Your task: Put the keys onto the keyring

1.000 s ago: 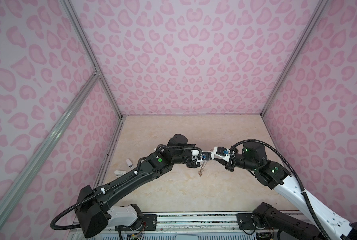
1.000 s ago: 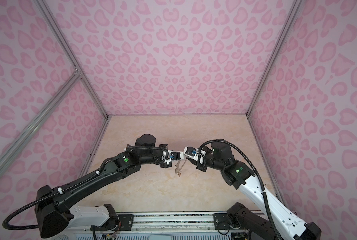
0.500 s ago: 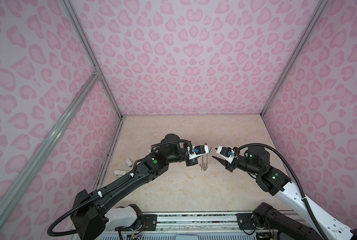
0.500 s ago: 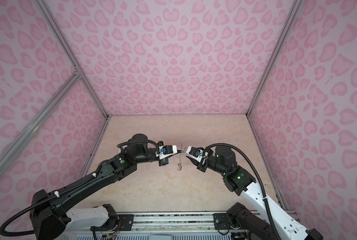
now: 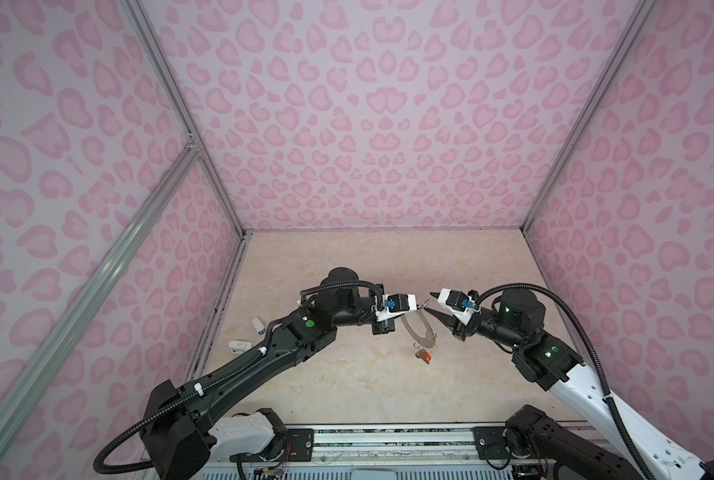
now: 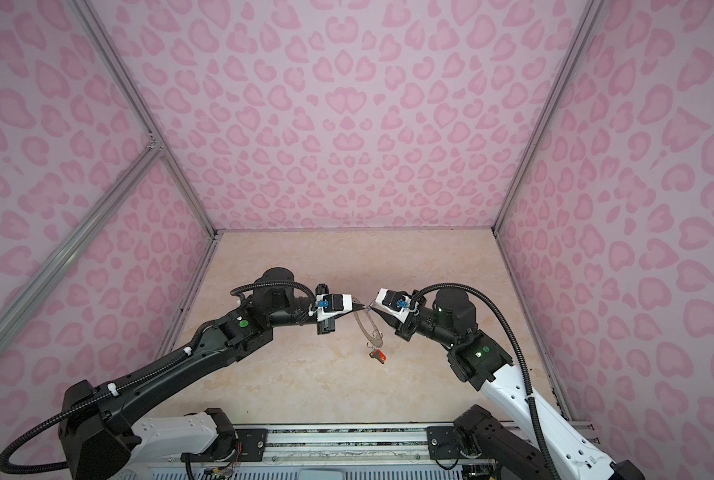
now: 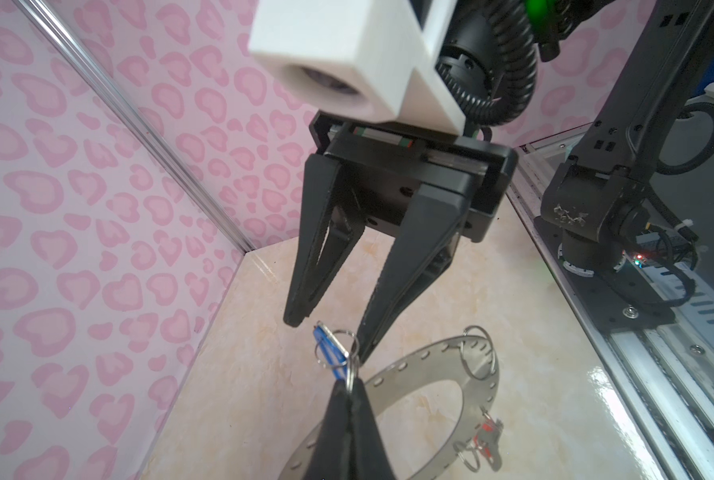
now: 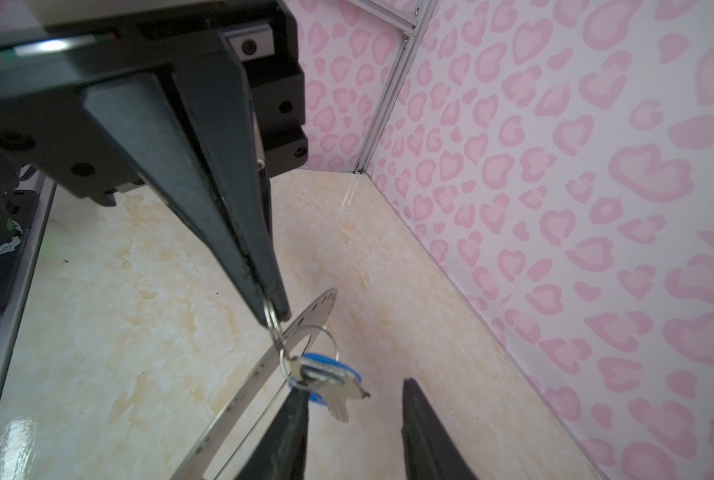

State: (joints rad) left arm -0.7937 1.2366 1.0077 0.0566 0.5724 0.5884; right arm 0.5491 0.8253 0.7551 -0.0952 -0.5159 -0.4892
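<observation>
In both top views we look down steeply from high over the front rail (image 5: pixel 388 432) onto the table (image 5: pixel 347 386), with walls filling the upper frame. Close up, our left wrist camera faces the right gripper (image 7: pixel 328 338), and the right wrist camera faces the left gripper (image 8: pixel 271 313). Both wrist views share the keyring (image 7: pixel 430 357) at lower centre.

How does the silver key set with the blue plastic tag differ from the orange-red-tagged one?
The blue-tagged key set hangs at the shut left gripper; the orange-red-tagged key set dangles from the far end of the flat grey metal keyring. Tags: blue against orange-red. Both carry silver keys.
</observation>
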